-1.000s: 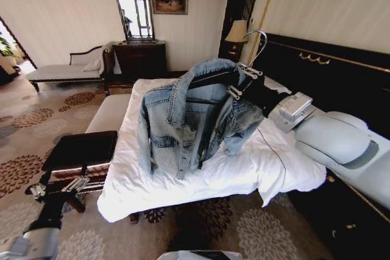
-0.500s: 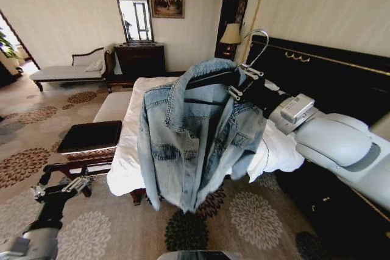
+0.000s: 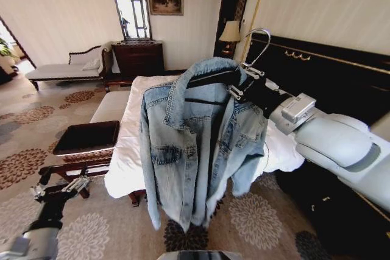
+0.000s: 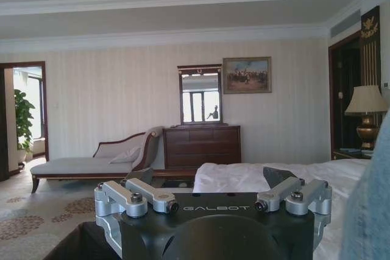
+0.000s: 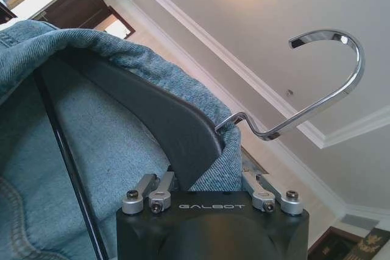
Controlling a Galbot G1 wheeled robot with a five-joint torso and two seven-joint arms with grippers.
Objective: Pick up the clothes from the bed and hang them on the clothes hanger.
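Note:
The light-blue denim jacket hangs on the black clothes hanger, its collar over the hanger's shoulders and its hem free in the air in front of the bed. My right gripper is shut on the hanger just below its silver hook. In the right wrist view the hanger and the denim collar sit between the fingers, and the hook points up. My left gripper hangs low at the left over the carpet, open and holding nothing.
A dark bench stands at the bed's foot. The tall black headboard runs behind my right arm. A chaise longue, a dresser and a lamp line the far wall. Patterned carpet lies below the jacket.
The jacket's lower half lay on the duvet a second ago; now it hangs free, clear of the bed. The whole view has pulled back from the bed. The left arm has stayed low.

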